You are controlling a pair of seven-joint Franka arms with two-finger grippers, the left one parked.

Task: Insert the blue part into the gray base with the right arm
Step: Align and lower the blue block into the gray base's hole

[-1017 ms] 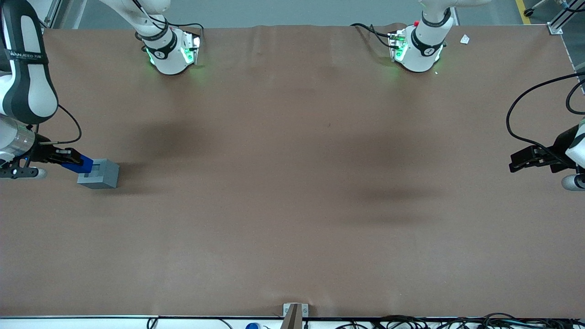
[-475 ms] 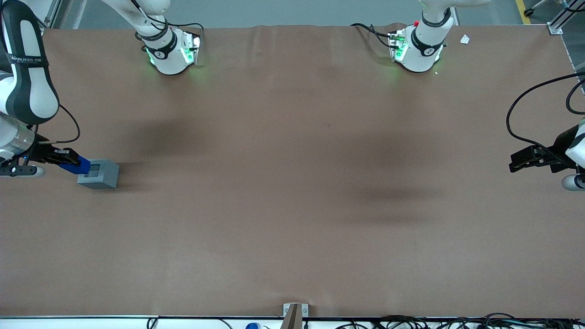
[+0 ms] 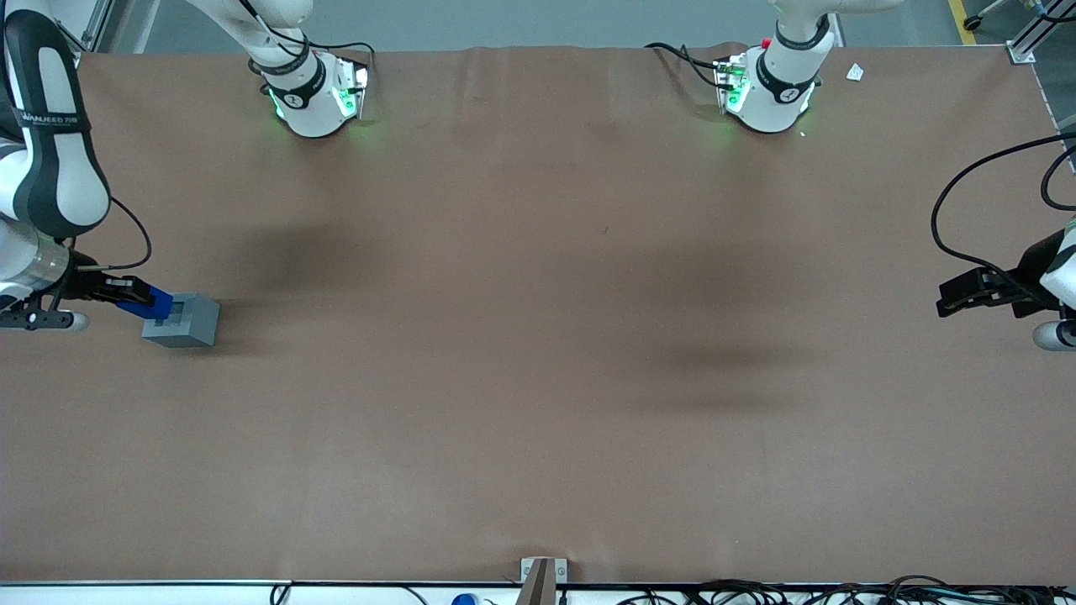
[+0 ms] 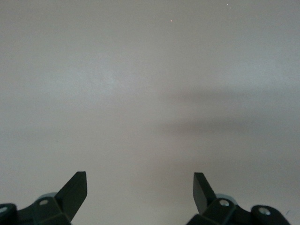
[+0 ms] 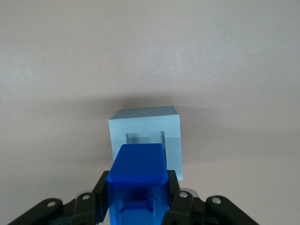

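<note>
- The gray base (image 3: 181, 320) sat on the brown worktop (image 3: 538, 378) at the working arm's end, socket face up.
- The gripper (image 3: 118, 292) of the right arm (image 3: 50, 151) hung just beside and above the base, clamped on the blue part (image 3: 151, 303), one finger on each side of it.
- In the wrist view the blue part (image 5: 138, 180) covered most of the socket in the base (image 5: 145, 136); only a thin strip of the socket's rim showed past its tip.
- The part's leading end looked to be at or just over the base's top face; whether it had entered the socket, can't tell.
- Step in hand, judged: lining up and starting the insertion; the part was not seated.
- Next move calls for: square the part with the socket walls, then push straight down with the grip kept until it bottoms out, then let go.
- Risk: the tip catches the rim and shoves the loose base across the worktop.
</note>
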